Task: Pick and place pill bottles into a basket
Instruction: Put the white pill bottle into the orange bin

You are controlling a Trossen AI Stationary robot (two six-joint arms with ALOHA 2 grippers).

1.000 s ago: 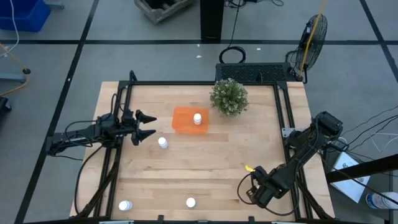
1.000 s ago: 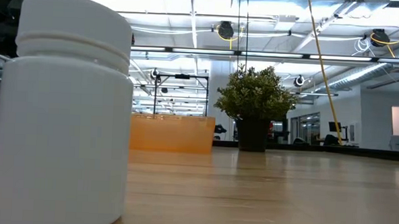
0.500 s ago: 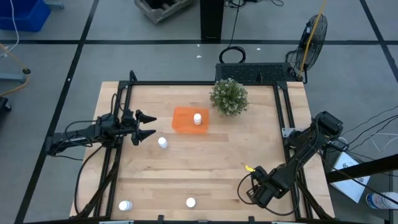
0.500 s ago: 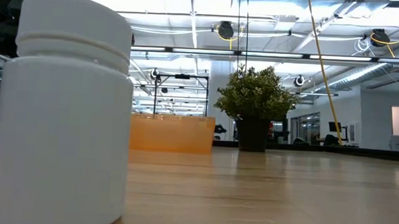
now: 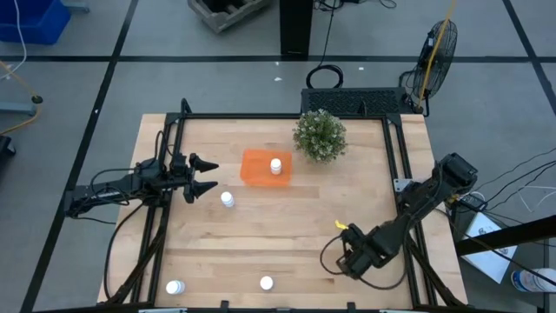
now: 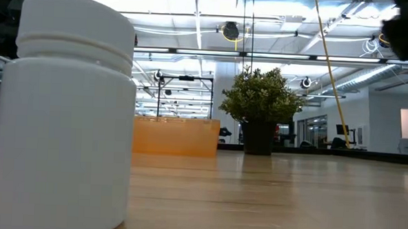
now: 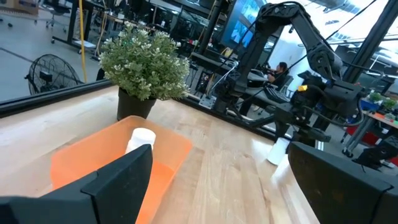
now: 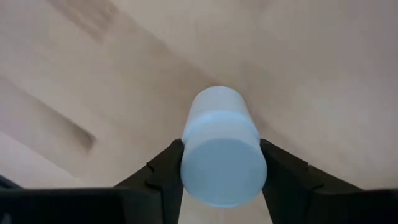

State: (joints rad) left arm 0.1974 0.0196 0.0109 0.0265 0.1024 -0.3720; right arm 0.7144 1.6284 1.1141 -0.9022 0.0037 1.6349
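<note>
My right gripper [image 5: 350, 256] is at the near right of the table, shut on a white pill bottle [image 8: 219, 146] that the high view hides under the gripper. My left gripper [image 5: 205, 175] is open and empty, level, just left of the orange basket [image 5: 265, 167], which holds one upright bottle [image 5: 276, 165]. Another bottle [image 5: 227, 199] stands on the table near the left gripper. Two more bottles [image 5: 175, 287] [image 5: 266, 283] stand on their bases by the near edge. One of them fills the left of the low view [image 6: 66, 108]. My right gripper pinches the bottle's round side [image 8: 186, 158] between its two fingers [image 8: 163, 169], at the end nearer the wrist camera. The fingers slant down toward the table. The bottle points away past the fingertips and looks clear of the wood.
A bushy green plant in a dark pot [image 5: 320, 135] stands just right of the basket at the far side. Black frame rails [image 5: 395, 156] run along the table's edges. Bare wood lies between the basket and the near bottles.
My right gripper has gone a little toward the table's left and far edges with the bottle. Part of that arm now shows at the top right of the low view.
</note>
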